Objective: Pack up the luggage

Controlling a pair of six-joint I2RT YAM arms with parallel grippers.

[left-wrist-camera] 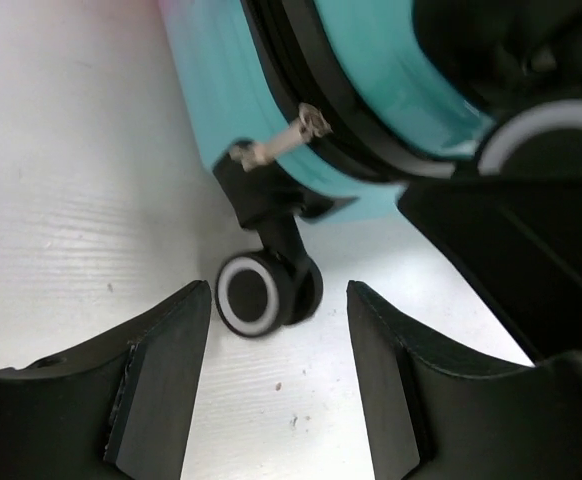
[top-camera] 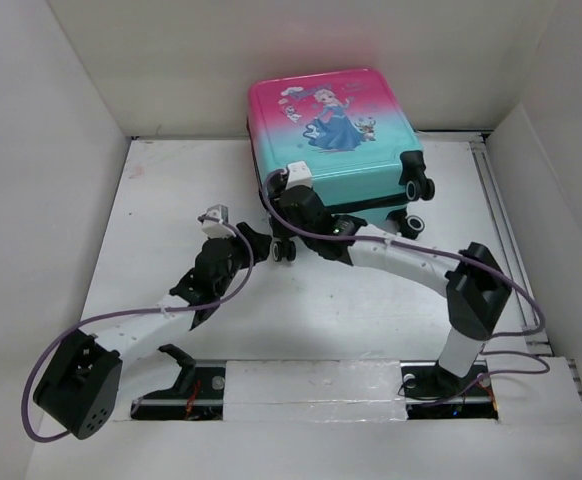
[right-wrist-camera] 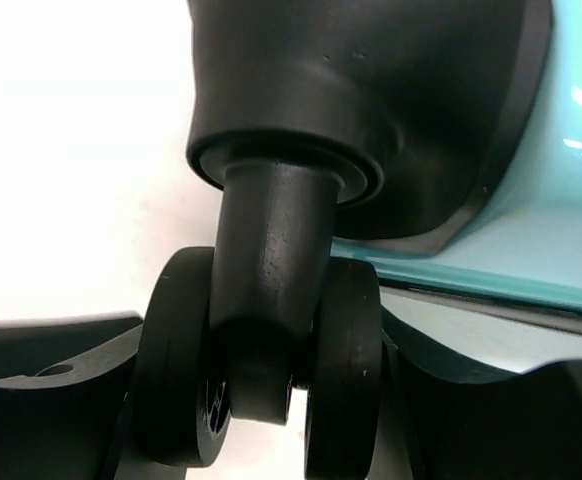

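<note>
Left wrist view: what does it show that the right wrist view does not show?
Only the left wrist view shows a metal zipper pull and a whole white-ringed wheel on the luggage's corner. Only the right wrist view shows a twin wheel very close, on its black stem. Both show the teal shell of the luggage.

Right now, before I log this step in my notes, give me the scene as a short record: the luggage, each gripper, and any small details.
luggage: closed, lying printed shell up at the far side of the table, wheel end toward the arms
left gripper: open, a corner wheel at the mouth of its fingers, not gripped
right gripper: fingers close on either side of a twin wheel; contact cannot be told
zipper pull: sticks out from the black seam above the corner wheel
</note>
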